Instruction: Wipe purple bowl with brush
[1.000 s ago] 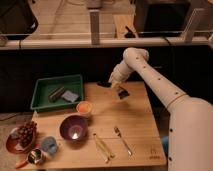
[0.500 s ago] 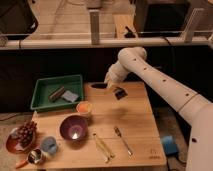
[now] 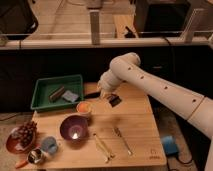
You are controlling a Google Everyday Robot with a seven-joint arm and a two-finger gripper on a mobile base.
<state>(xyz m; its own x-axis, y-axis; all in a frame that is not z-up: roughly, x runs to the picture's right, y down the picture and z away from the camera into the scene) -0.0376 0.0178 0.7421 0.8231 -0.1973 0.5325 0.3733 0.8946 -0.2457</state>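
**One step done, the wiping still ahead**

One part of the job looks finished from my seat: the brush (image 3: 114, 100) is off the counter (image 3: 140, 131) and hangs in the air at the far middle of the board. My hand (image 3: 106, 93) sits at the end of the white arm, just left of and above the brush head, clenched on the brush's slim handle. The dark head with its pale patch points right and slightly down.

The purple bowl (image 3: 74, 127) stands on the near left part of the counter, well apart from the brush, its glossy inside facing up. I see no contact between brush and bowl, so I judge the wipe itself has not begun.

Between them stands a small orange bowl (image 3: 84, 107), just beyond the purple one, so I would carry the brush over it rather than through it. A green tray (image 3: 44, 86) lies at the far left, a plate of grapes (image 3: 26, 134) at the near left edge with a blue cup (image 3: 49, 145) beside it, and a yellowish utensil (image 3: 101, 148) and a fork (image 3: 122, 140) lie near the front, right of the purple bowl.

What remains: bring the brush toward me and left, lower its head into the purple bowl, and sweep around the inside.
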